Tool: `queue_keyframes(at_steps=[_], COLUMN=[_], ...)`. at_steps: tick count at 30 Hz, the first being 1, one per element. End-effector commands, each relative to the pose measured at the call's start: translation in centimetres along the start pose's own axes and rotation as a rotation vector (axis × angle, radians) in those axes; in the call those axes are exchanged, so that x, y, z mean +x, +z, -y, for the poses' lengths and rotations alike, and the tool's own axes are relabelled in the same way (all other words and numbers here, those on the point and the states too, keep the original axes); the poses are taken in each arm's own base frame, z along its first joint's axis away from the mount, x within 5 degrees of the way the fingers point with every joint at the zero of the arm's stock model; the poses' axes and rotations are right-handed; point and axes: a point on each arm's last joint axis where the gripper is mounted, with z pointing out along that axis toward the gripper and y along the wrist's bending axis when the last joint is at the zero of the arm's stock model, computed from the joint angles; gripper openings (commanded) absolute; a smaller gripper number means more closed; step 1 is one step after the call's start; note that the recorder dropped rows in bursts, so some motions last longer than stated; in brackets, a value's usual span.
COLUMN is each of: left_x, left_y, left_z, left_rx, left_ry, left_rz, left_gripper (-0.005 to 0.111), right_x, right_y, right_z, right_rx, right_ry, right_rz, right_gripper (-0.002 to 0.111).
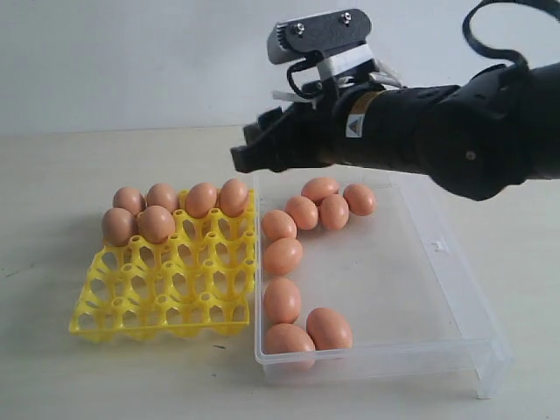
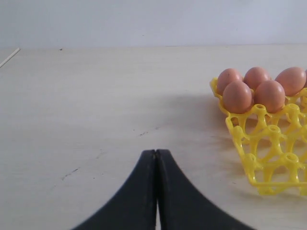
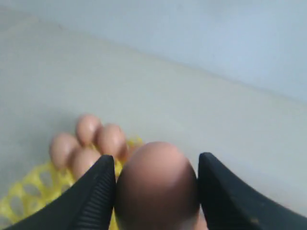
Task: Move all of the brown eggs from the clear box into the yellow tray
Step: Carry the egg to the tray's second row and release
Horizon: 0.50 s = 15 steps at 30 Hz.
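Brown egg (image 3: 156, 191) was clamped in the right gripper (image 3: 157, 162), fingers spread wide around its middle and touching both sides. In the exterior view that gripper hung in the air over the seam where the yellow tray (image 1: 166, 302) met the clear box (image 1: 394, 280), near the tray's back row.

My read on the step: carry phase, egg out of the box and not yet placed.

Six eggs (image 1: 200, 199) sat in the tray: four across the back row, two in the next row at its left end. Nine others lay in the box, mostly along the tray-side wall and the back.

Left gripper (image 2: 156, 154) was pinched together, holding nothing, well above the table (image 2: 96, 96) beside the tray.

Next move calls for centring over a free cup next to the second-row pair, lowering until the egg seats, then opening. Watch for clipping a neighbour.
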Motion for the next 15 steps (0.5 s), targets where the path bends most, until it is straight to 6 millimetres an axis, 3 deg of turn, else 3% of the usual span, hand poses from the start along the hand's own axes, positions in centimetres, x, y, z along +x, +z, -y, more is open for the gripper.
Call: queue_keyframes(at_steps=[1,8,15], left_x=[-0.3,-0.3,-0.3], left_y=[-0.1,-0.1,-0.1], left_z=[0.1,0.1,0.1], left_rx=[0.01,0.01,0.01], left_ry=[-0.005,-0.005,-0.005], left_rz=[0.022,0.022,0.022], left_gripper=[0.0,0.0,0.0], right_x=[-0.3,2.8,4.0], right_y=[2.0,8.4,12.5], right_z=[-1.4,-2.7,-2.9], right_rx=[-0.137,-0.301,-0.329], right_ry=[0.001,0.069,0.093], right_rz=[0.228,0.15,0.097], right_gripper=[0.0,0.0,0.0])
